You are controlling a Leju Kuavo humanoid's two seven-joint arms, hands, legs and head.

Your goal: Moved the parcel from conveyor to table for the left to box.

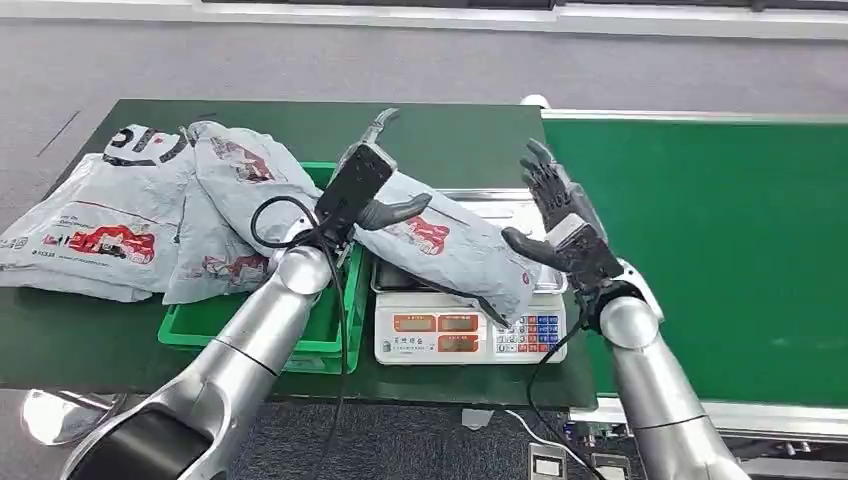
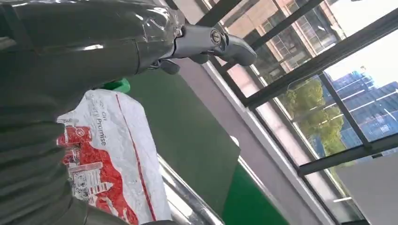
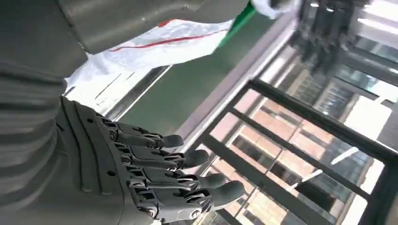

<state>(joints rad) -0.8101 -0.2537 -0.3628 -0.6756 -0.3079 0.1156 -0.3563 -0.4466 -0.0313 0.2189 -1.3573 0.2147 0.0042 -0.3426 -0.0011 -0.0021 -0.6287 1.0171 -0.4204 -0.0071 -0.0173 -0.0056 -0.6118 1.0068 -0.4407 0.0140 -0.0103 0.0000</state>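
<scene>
A grey parcel (image 1: 450, 245) with red print lies slanted across the scale (image 1: 440, 335). My left hand (image 1: 360, 185) grips its left end, with the thumb lying across the top and one finger pointing up. In the left wrist view the parcel (image 2: 108, 154) sits right under that hand. Just off the parcel's right end my right hand (image 1: 560, 215) stands open, fingers spread and pointing up, touching nothing. The right wrist view shows those spread fingers (image 3: 187, 178) with the parcel (image 3: 155, 44) beyond them.
A green bin (image 1: 200, 320) stands left of the scale, holding several grey parcels (image 1: 130, 215) that spill over its left rim onto the dark green table (image 1: 450, 140). The green conveyor belt (image 1: 720, 250) runs along the right. A black cable hangs from the left wrist.
</scene>
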